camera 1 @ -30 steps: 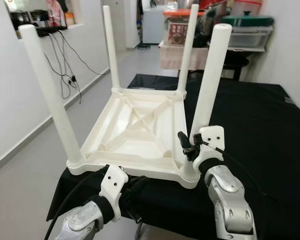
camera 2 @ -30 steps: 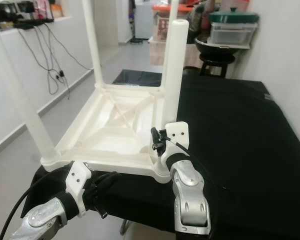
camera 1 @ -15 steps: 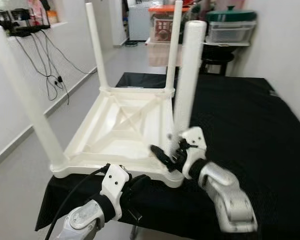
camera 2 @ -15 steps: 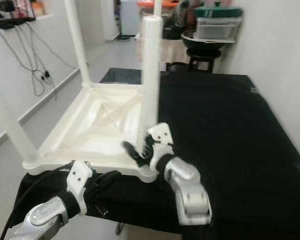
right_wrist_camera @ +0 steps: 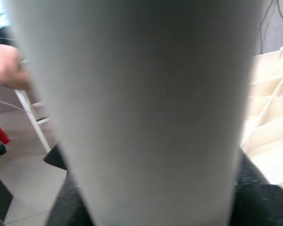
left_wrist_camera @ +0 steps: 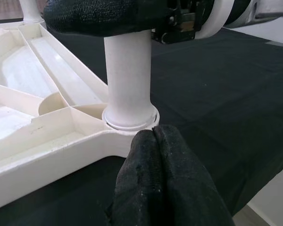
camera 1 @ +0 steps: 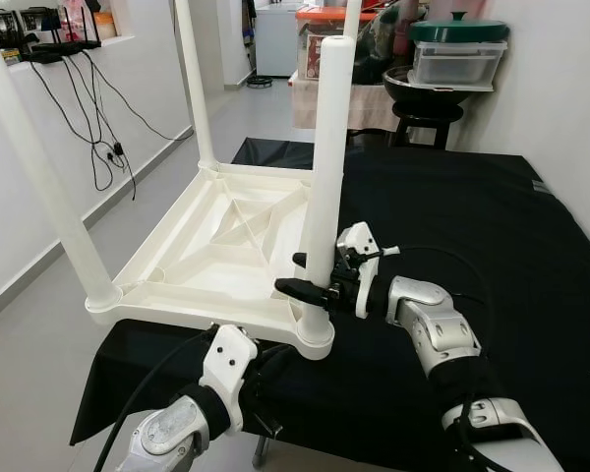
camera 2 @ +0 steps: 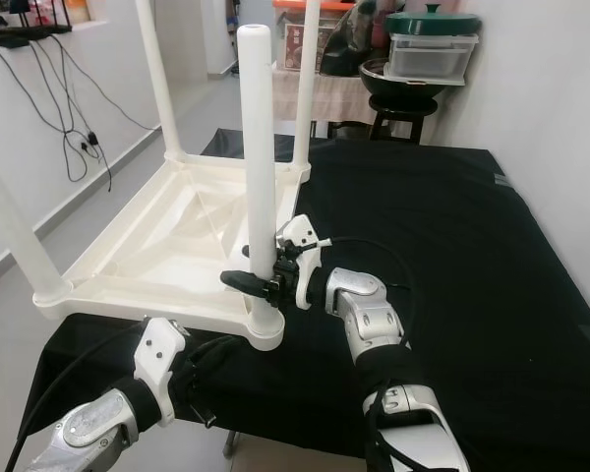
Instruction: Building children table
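A white plastic children's table [camera 1: 216, 246] lies upside down on the black-covered work table [camera 1: 492, 226], its legs pointing up. My right gripper [camera 1: 301, 276] reaches in from the right and is shut on the near right leg [camera 1: 326, 147] just above its socket. One black finger [camera 1: 293, 288] crosses in front of the leg. In the right wrist view the leg [right_wrist_camera: 141, 103] sits between the fingers [right_wrist_camera: 254, 197]. My left gripper [left_wrist_camera: 153, 139] is below the same corner, fingers shut together, tips against the corner's edge [left_wrist_camera: 85, 150].
The upturned table overhangs the work table's near left edge, above grey floor [camera 1: 39, 324]. Cables [camera 1: 108, 108] hang on the left wall. A stool with a pot and storage boxes [camera 1: 442, 69] stands beyond the far edge. The black cloth to the right is bare.
My right arm has swung out to the right and the wrist has turned, so the fingers now lie level around the leg. The camera has shifted. The left gripper stays put.
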You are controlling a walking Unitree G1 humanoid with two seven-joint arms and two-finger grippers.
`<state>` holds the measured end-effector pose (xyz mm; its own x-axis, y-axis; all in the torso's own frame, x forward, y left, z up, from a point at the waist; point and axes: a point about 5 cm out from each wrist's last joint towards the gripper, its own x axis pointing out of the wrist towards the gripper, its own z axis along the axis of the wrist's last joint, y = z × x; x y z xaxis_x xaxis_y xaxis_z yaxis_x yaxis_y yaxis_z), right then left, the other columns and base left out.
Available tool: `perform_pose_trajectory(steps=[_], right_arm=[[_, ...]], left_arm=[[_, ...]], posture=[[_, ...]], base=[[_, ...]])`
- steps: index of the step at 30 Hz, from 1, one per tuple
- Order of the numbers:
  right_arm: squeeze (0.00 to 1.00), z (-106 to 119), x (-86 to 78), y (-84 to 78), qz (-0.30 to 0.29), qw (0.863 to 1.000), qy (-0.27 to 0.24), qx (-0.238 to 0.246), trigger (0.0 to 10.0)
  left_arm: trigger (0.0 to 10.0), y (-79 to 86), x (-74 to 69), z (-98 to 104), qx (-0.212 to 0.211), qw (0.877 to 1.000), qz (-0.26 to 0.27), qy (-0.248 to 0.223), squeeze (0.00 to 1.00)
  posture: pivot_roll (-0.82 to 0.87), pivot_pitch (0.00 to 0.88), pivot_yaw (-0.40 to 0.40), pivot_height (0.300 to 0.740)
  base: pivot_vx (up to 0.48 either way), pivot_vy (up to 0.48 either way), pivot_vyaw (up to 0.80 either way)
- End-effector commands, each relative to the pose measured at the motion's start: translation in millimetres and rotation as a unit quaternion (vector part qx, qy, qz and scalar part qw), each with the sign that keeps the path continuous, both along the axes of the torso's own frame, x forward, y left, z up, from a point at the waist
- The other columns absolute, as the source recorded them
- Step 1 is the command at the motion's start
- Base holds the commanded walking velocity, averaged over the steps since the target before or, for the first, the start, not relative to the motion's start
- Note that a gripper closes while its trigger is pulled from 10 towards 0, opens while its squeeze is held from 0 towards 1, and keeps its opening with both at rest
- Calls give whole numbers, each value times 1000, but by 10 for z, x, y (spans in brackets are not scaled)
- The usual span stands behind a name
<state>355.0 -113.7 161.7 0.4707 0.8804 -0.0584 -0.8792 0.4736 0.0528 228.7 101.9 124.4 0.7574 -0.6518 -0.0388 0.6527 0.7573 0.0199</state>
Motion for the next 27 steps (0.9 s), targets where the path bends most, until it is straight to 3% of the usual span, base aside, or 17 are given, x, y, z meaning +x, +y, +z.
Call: perform_pose_trajectory(steps=[1,5,7,9,10,11,12,13,14,16,24,25,26,27], right_arm=[[0,6,52,-116,-25,1000,-2,6,0],[0,-39,47,-211,-46,999,-11,-1,0],[0,-67,64,-288,-89,996,-18,-18,0],[0,-119,28,-390,-187,982,-11,-28,0],[0,-195,-38,-486,-309,950,1,-44,0],[0,-195,-38,-486,-309,950,1,-44,0],[0,-335,-302,-609,-459,886,35,-63,0],[0,-379,-453,-629,-492,866,54,-65,0],[0,-379,-453,-629,-492,866,54,-65,0],[0,-382,-708,-610,-502,860,53,-77,0],[0,-219,-751,-594,-478,873,1,-103,0],[0,-210,-812,-322,-445,889,11,-109,0],[0,-210,-812,-322,-445,889,11,-109,0],[0,-217,-836,-170,-427,897,20,-112,10000]], left_arm=[[10000,-12,-17,-16,2,1000,1,1,0],[10000,-15,-15,-13,1,1000,0,1,0],[10000,-16,-14,-12,0,1000,-1,1,0],[10000,-13,-17,-7,-1,1000,0,1,0],[10000,-9,-17,-2,-2,1000,0,0,0],[10000,-9,-17,-2,-2,1000,0,0,0],[10000,5,-12,5,-2,1000,1,0,0],[10000,12,-8,7,-2,1000,2,0,0],[10000,12,-8,7,-2,1000,2,0,0],[10000,24,3,2,-2,1000,1,0,0],[10000,12,28,-14,-4,1000,-15,5,0],[10000,19,37,-12,-4,1000,-9,3,0],[10000,19,37,-12,-4,1000,-9,3,0],[10000,31,48,-10,-2,1000,-1,1,0]], posture=[[21,0,-56,740],[13,0,-54,740],[13,0,-54,740],[-1,0,-70,740],[-2,0,-75,740],[-2,0,-75,740],[-11,0,-63,740],[-11,0,-63,740],[-11,0,-63,740],[-29,0,-53,740],[-46,0,-55,740],[-46,0,-53,740],[-46,0,-53,740],[-42,0,-54,740]], base=[[0,0,0],[0,0,0],[0,0,0],[0,0,0],[0,0,0],[0,0,0],[0,0,0],[0,0,0],[0,0,0],[0,0,0],[0,0,0],[0,0,0],[0,0,0],[0,0,0]])
